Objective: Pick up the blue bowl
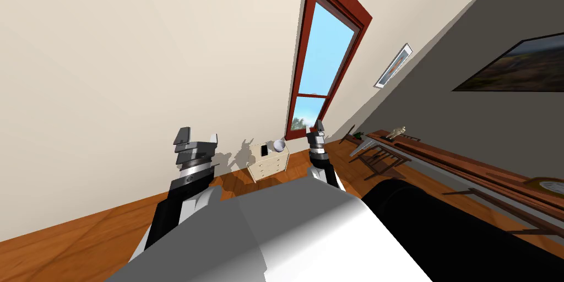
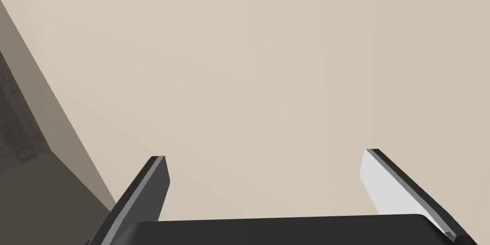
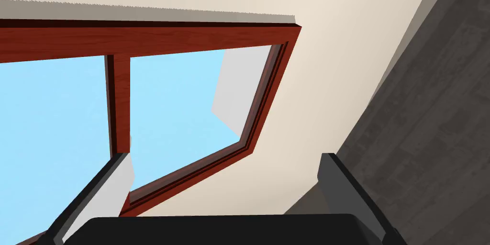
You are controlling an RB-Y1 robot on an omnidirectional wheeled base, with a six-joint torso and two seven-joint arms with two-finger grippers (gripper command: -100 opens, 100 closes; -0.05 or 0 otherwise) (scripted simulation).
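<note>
Glossy wood floor [image 1: 66, 234], pale wood dresser [image 1: 270, 166], matt cream wall [image 1: 137, 47]

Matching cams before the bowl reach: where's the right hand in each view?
Head view: right hand, two thin grey fingers on a dark box, raised right of the pale round bowl on the cream dresser.
Right wrist view: that hand, open, aimed at the red-brown wooden window frame.
Left wrist view: the left hand instead, open, facing a cream wall.
Shared landmark: that window frame, head and right wrist views.

We record: cream wall [image 1: 110, 47], red-framed window [image 1: 325, 58] with blue sky, wooden floor [image 1: 66, 234], small cream dresser [image 1: 268, 167], dark grey wall [image 1: 468, 113].
</note>
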